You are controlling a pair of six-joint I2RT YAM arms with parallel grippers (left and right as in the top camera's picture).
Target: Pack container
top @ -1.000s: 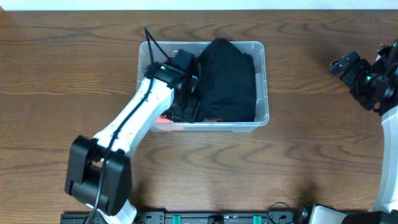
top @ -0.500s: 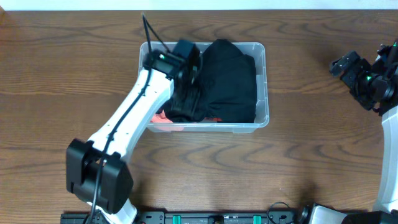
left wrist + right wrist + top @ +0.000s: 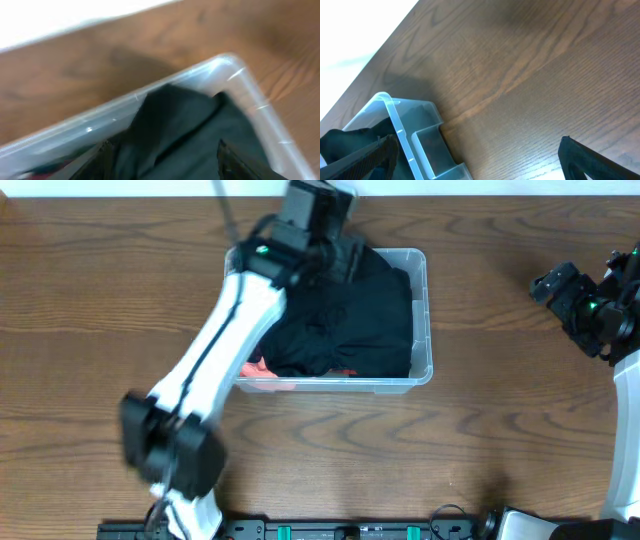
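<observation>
The container (image 3: 421, 320) is a clear plastic bin in the middle of the table, filled with black clothing (image 3: 350, 310). A bit of red-pink fabric (image 3: 262, 368) shows at its front left. My left gripper (image 3: 330, 248) is raised above the bin's back edge. In the left wrist view the left gripper (image 3: 167, 152) is open and empty over the black clothing (image 3: 190, 130), near a corner of the container (image 3: 235, 67). My right gripper (image 3: 568, 292) is open and empty above the table at the far right. The right wrist view shows its open fingers (image 3: 477, 147) and the container's corner (image 3: 395, 117).
The wooden table (image 3: 500, 450) surrounds the bin on all sides. The table's far edge meets a white surface (image 3: 60, 20) just behind the bin. The left arm (image 3: 215, 360) stretches over the bin's left side.
My left gripper has risen out of the bin and moved toward its back edge. The black clothing stays in the bin, now spread further to the left. The right arm has not moved.
</observation>
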